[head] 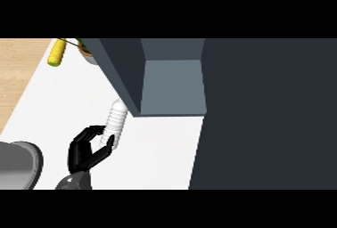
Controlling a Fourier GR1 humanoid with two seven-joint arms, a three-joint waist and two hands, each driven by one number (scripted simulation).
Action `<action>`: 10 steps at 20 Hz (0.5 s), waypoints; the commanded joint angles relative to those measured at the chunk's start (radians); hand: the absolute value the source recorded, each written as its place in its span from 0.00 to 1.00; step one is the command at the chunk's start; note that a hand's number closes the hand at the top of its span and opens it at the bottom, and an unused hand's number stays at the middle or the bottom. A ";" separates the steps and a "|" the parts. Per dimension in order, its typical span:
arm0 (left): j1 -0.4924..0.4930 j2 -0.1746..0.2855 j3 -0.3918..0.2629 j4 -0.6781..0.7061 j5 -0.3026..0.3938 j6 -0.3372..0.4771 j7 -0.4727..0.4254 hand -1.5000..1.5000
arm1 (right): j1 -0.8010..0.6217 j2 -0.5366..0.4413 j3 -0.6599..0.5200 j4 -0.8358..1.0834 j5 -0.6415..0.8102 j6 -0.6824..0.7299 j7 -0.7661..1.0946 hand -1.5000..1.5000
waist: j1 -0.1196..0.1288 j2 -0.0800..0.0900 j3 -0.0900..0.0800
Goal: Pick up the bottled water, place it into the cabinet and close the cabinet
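At the lower edge, a grey forearm cuff leads up to the glossy black left hand (84, 153). Its fingers and thumb are curled round the lower part of the bottled water (117, 118). This is a white, ribbed cylinder that leans slightly to the right. Its base is hidden by the hand, so I cannot tell whether it rests on the smooth white bench (158, 151).

A rounded grey object (16, 167) is cut off at the left edge. The bottle's narrow top sits at the lower corner of the dark slate cabinet (121, 67), whose paler, box-shaped interior (172, 84) is open. A broad, flat, near-black panel (263, 111) fills the right side.

Farthest away are a yellow corn cob (57, 54) and a partly hidden brown pot (88, 52).
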 commanded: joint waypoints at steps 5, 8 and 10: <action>-0.024 -0.021 -0.076 -0.056 -0.120 0.206 -0.058 1.00 | 0.007 -0.004 0.047 -0.100 0.082 -0.035 0.074 0.00 | 0.005 -0.002 0.000; -0.012 -0.030 -0.118 -0.121 -0.133 0.145 -0.043 1.00 | 0.048 -0.028 0.040 -0.123 0.070 -0.026 0.049 0.00 | 0.005 -0.003 0.001; -0.070 -0.046 -0.145 -0.080 -0.149 0.104 -0.043 1.00 | 0.029 -0.037 0.007 -0.082 0.021 -0.010 0.018 0.00 | -0.001 -0.001 0.000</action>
